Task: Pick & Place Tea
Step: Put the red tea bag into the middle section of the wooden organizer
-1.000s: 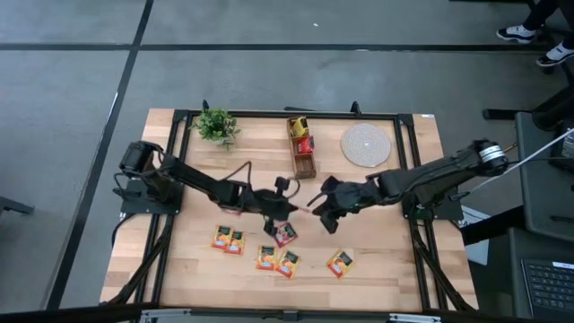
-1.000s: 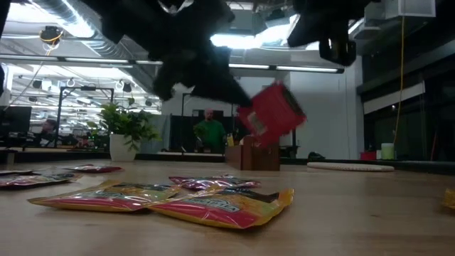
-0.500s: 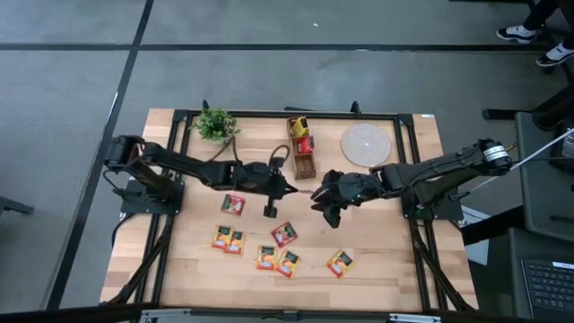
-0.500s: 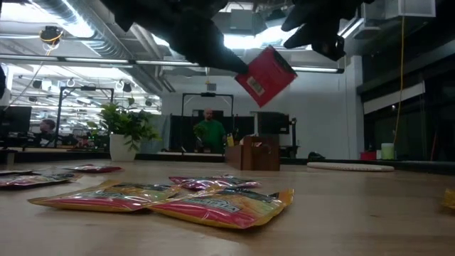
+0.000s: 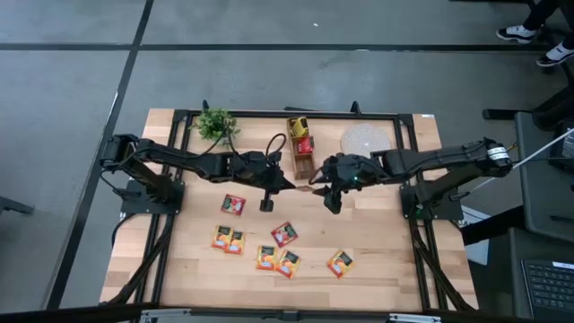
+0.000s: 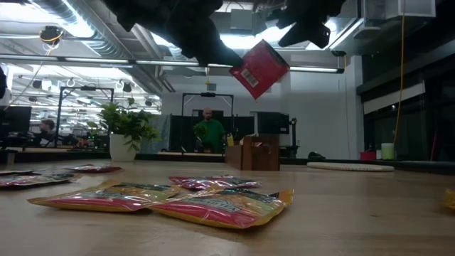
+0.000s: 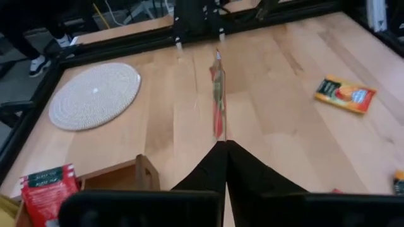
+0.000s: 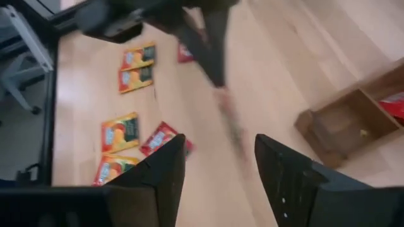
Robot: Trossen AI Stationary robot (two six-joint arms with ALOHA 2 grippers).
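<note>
A red tea sachet [image 6: 259, 67] hangs in the air above the table's middle, with my left gripper [image 7: 222, 144] shut on it. The left wrist view shows it edge-on [image 7: 218, 101]. My right gripper [image 8: 218, 167] stands open just right of it [image 5: 328, 187], above the table, touching nothing. Several more tea sachets lie flat on the table nearer the front edge: one red [image 5: 233, 205], an orange pair [image 5: 228, 240], another red [image 5: 284, 234], an orange pair [image 5: 277, 260] and a single one [image 5: 340, 262]. My left gripper pinches the red sachet between its two fingers at one edge [image 7: 219, 135]. The fingers come from the table's left, slanting a little downward. The sachet juts out beyond the fingertips, tilted on a corner [image 6: 242, 71] and clear of the table.
A wooden box [image 5: 302, 154] holding a few sachets stands just beyond the two grippers. The round woven mat [image 5: 365, 144] lies at the far right and the potted plant [image 5: 215, 124] at the far left. Black frame rails run along the table's edges.
My left gripper has risen and gone toward the far edge and the wooden box, carrying the red sachet, which has turned in the air. My right gripper has also gone up and toward the far edge, staying just right of the sachet.
</note>
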